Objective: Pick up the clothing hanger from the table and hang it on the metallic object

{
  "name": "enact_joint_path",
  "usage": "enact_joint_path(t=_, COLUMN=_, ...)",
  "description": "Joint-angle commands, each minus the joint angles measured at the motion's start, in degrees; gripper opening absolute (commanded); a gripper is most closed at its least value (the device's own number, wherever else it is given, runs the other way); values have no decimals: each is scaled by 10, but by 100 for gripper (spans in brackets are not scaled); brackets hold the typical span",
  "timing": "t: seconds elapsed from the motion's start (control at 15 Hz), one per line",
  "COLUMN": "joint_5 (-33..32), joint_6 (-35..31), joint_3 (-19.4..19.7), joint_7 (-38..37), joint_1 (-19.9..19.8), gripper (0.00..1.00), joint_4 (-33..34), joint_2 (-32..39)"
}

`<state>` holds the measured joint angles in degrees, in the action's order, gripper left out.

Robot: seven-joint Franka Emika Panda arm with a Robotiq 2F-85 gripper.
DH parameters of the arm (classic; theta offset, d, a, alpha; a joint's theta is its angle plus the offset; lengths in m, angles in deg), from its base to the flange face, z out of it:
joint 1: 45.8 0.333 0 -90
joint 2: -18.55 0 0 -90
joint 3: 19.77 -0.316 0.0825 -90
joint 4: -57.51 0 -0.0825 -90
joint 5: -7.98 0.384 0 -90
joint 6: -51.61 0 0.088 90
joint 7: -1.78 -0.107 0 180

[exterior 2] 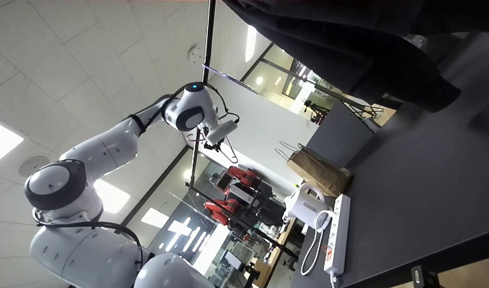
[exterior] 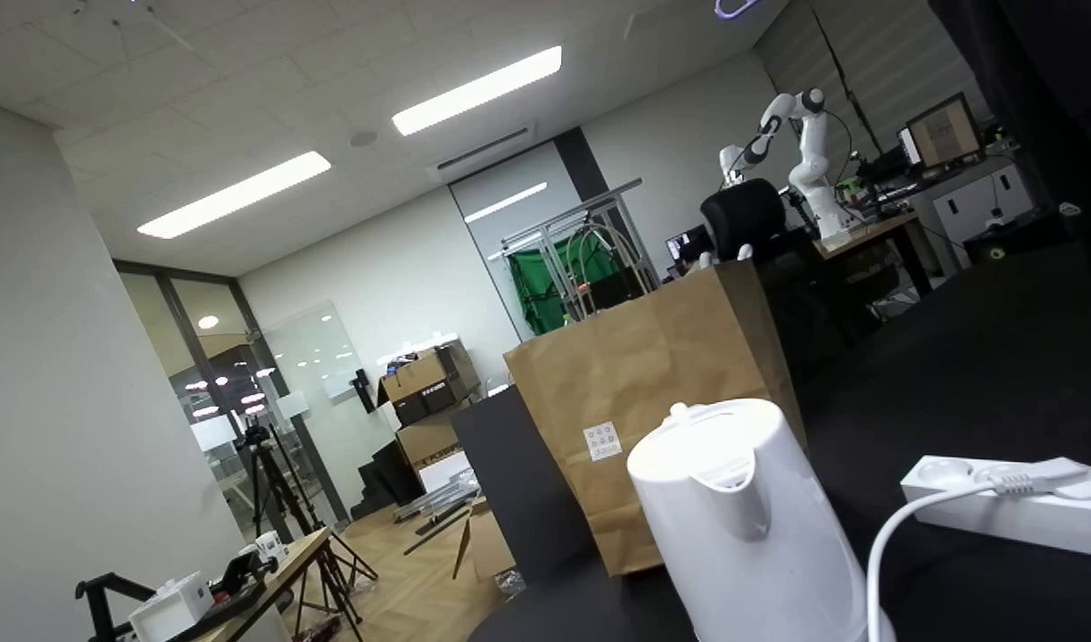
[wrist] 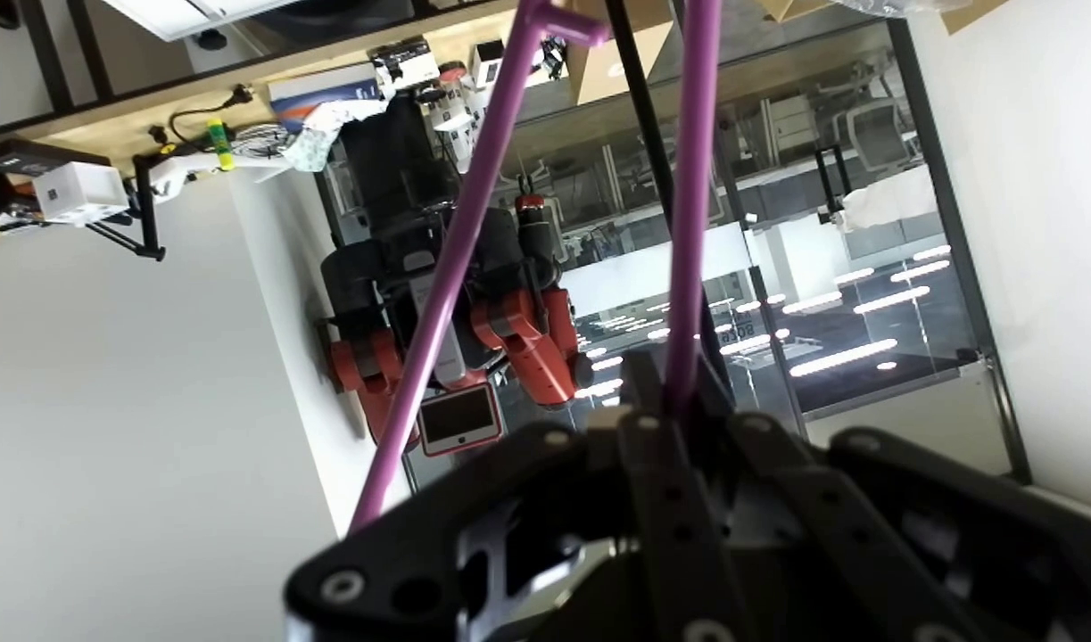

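The pink-magenta clothing hanger point(exterior 2: 233, 154) is up in the air, well above the table. In the wrist view one long arm of the hanger point(wrist: 456, 267) crosses at left and another bar runs down between my fingertips. My gripper point(wrist: 679, 401) is shut on that bar; the gripper also shows in an exterior view point(exterior 2: 213, 146), partly hidden by the wrist. The hanger's hook sticks out to the left of the gripper there. A long dark pole point(exterior 2: 209, 44) passes behind the gripper and shows in the wrist view point(wrist: 643, 116); I cannot tell if it is the metallic object.
A purple hanger-like piece point(exterior 2: 228, 77) hangs by the pole, near a large dark garment point(exterior 2: 348, 52). On the black table point(exterior 2: 408, 172) stand a white kettle point(exterior 2: 306, 206), a brown paper bag point(exterior 2: 320, 170) and a white power strip point(exterior 2: 340, 236) with its cable.
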<state>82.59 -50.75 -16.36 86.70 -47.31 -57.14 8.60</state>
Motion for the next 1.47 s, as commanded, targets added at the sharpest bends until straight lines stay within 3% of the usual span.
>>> enact_joint_path(t=0.0, joint_5=24, joint_6=12, joint_3=0, joint_7=-18, joint_1=-1, gripper=2, joint_4=48, joint_2=35)
enact_joint_path(t=0.53, joint_5=50, joint_6=12, joint_3=-3, joint_7=-30, joint_1=-2, gripper=2, joint_4=82, joint_2=68)
enact_joint_path(t=1.07, joint_5=50, joint_6=23, joint_3=1, joint_7=-99, joint_1=-9, gripper=2, joint_4=99, joint_2=90)
enact_joint_path(t=1.4, joint_5=39, joint_6=76, joint_3=3, joint_7=-141, joint_1=-13, gripper=2, joint_4=95, joint_2=76)
